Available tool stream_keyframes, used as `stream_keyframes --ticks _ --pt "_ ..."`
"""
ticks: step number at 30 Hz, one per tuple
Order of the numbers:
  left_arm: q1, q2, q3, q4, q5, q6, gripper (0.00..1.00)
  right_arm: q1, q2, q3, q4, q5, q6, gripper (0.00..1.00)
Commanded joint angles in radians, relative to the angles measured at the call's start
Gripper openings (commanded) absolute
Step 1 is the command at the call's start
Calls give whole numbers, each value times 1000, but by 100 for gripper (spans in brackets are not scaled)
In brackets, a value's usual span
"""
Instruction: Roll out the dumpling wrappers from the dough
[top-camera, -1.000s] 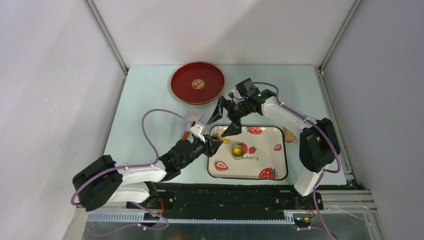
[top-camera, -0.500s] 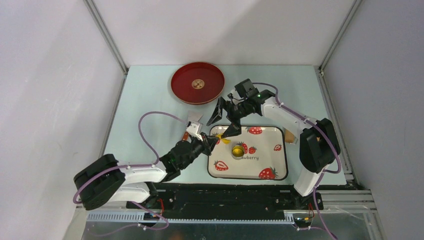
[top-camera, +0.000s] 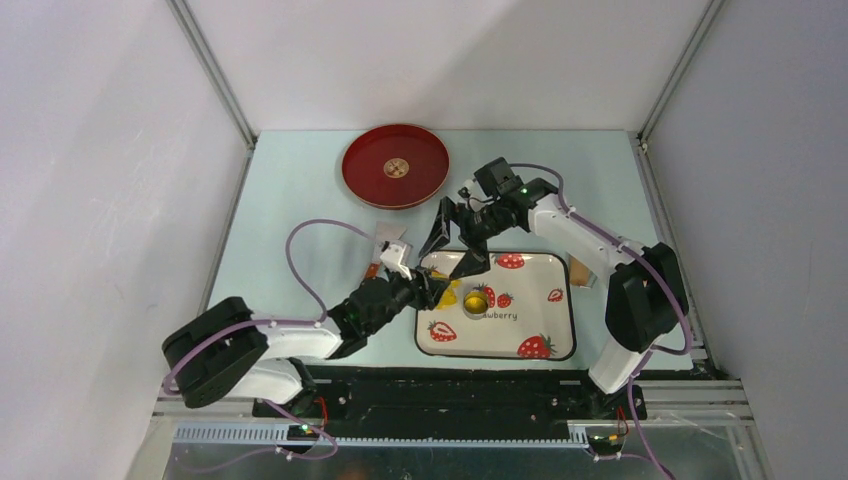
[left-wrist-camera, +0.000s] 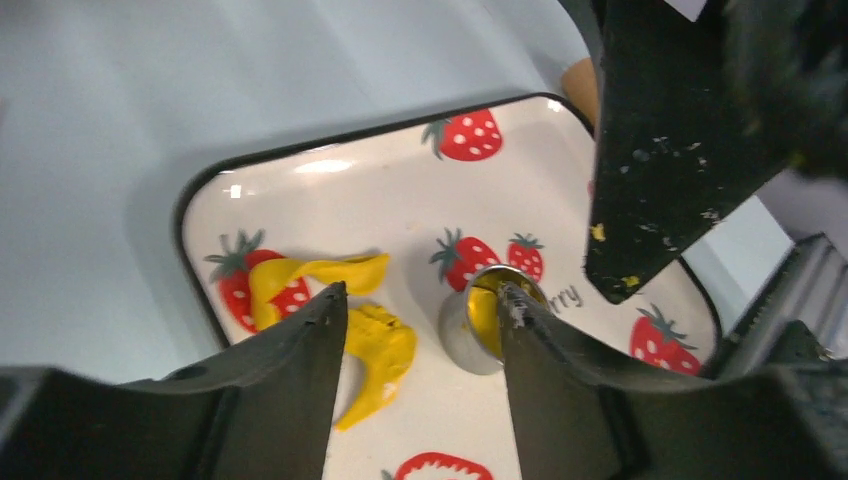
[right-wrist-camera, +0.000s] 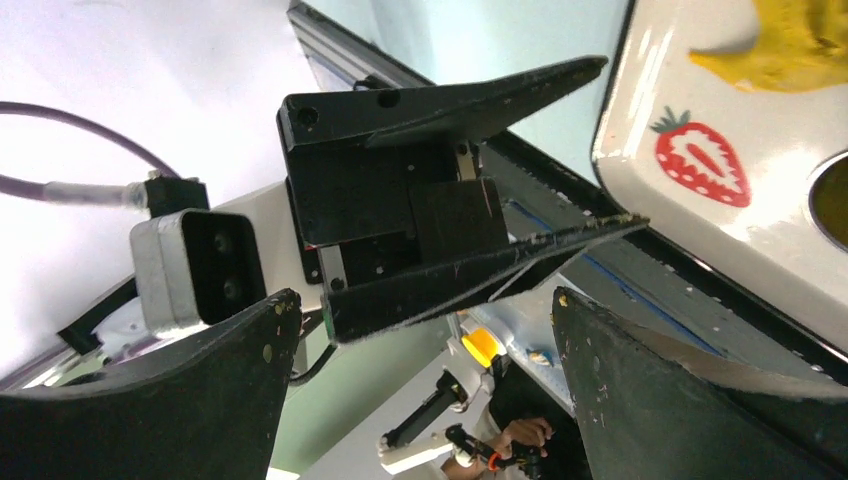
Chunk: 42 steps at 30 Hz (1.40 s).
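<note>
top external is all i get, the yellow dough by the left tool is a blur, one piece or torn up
Observer: The left wrist view shows the dough as a thick lump with a thin curled strip beside it, in a corner of the tray. A finger hides whether the two join.
Operator: is the left tool gripping any of it
Observer: No. In the right wrist view the left tool has its jaws apart with nothing between them.
Operator: and the round thing mid tray
Observer: It's a short metal ring standing on the tray, with yellow inside, right beside one of the left tool's fingers.
</note>
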Motion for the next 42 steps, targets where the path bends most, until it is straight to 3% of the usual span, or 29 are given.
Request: stream_keyframes --ticks 1,5,14,18,22,25,29,36,42 --pt "5 65 78 34 94 -36 65 -24 -33 2 -81 70 -78 99" --pt "6 85 83 12 86 -81 79 -61 -56 2 -140 139 -126 99" --pt "59 -79 47 -120 45 -141 84 -184 -128 -2 -233 282 -274 99" --pt "108 -148 103 -308 103 -175 84 -220 -145 -31 -276 345 -354 99" --pt "136 -111 241 -576 231 -186 83 -243 -169 -111 -284 388 -394 99" --pt "137 12 349 -748 362 -215 75 -268 -201 -185 -238 353 -395 89" --pt "109 146 444 -786 454 -277 63 -289 -227 -277 -198 324 -393 79" --pt "63 310 610 -937 441 -290 55 -378 -307 -418 -161 275 -405 73" --pt "47 402 660 -952 441 -302 45 -457 -352 -490 -169 252 -445 71"
